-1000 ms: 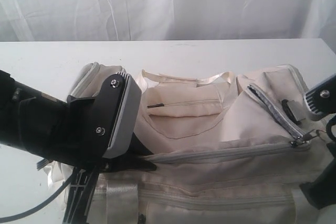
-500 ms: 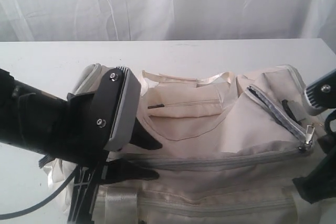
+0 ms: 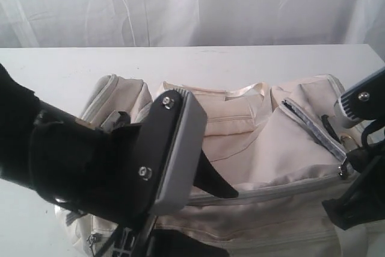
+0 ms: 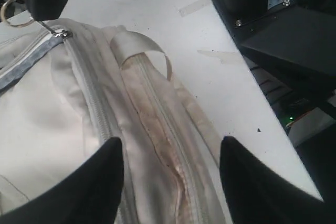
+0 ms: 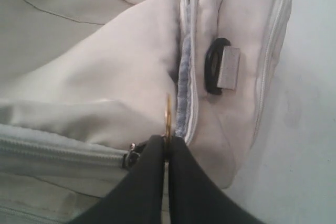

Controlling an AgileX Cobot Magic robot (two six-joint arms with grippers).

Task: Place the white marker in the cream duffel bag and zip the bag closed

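The cream duffel bag (image 3: pixel 271 148) lies across the table. My left gripper (image 3: pixel 231 224) hangs open above its front side, its jaws (image 4: pixel 169 142) spread over the front pocket zip (image 4: pixel 168 129) and holding nothing. At the bag's right end my right gripper (image 3: pixel 348 168) is shut on the gold zipper pull ring (image 5: pixel 167 114), fingertips (image 5: pixel 157 142) pinched on it. The main zipper (image 5: pixel 63 148) is joined up to the slider; past it, grey zipper tape (image 5: pixel 184 77) gapes along the end panel. The white marker is hidden.
A black strap ring (image 5: pixel 215 66) sits on the bag's end panel. A webbing handle (image 4: pixel 142 48) lies over the front. The white table (image 3: pixel 240 58) runs back to a white curtain. Dark equipment (image 4: pixel 283 40) stands past the table's edge.
My left gripper has opened, lifted off the bag and swung right, nearer the camera. The right gripper keeps hold of the pull ring and has barely moved.
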